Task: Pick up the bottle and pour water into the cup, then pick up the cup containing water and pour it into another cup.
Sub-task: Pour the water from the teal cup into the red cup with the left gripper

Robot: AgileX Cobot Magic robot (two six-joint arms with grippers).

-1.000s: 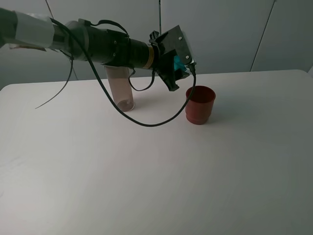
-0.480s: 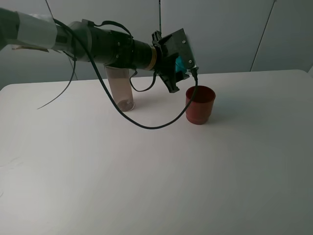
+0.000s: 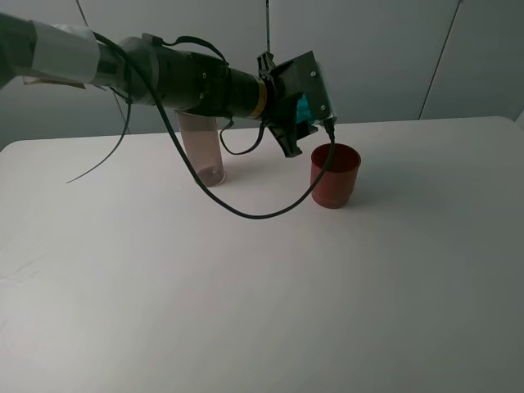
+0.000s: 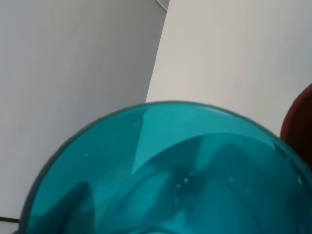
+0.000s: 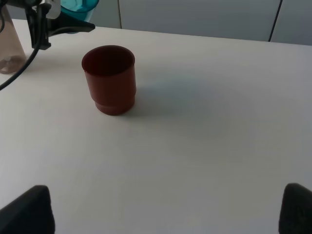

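Left wrist view is almost filled by the teal cup [image 4: 170,175]. That is because the left claw [image 3: 296,115] is shut tight around it, and the camera sits right next to the cup. The claw holds the cup up in the air, not on the table [image 3: 246,311]. The cup looks tipped over to one side. I think that is so the water can run out of it. I cannot tell if any water is coming out right now.

Just under the claw, and a tiny bit past it, stands the red cup [image 3: 334,176]. It is upright with its mouth open to the top. It sits there to catch the water, so the claw has the teal cup close above its rim. The two cups are not touching.

Back behind the claw, along the arm, stands the bottle [image 3: 205,151]. It is upright on the table and well apart from the claw. I think its job is done, so it waits there out of the way.

A black cable [image 3: 246,214] hangs down from the claw in a loop.

Far from the left claw, on the other side of the red cup, the right claw [image 5: 163,212] waits low with its fingers wide apart. It holds nothing.
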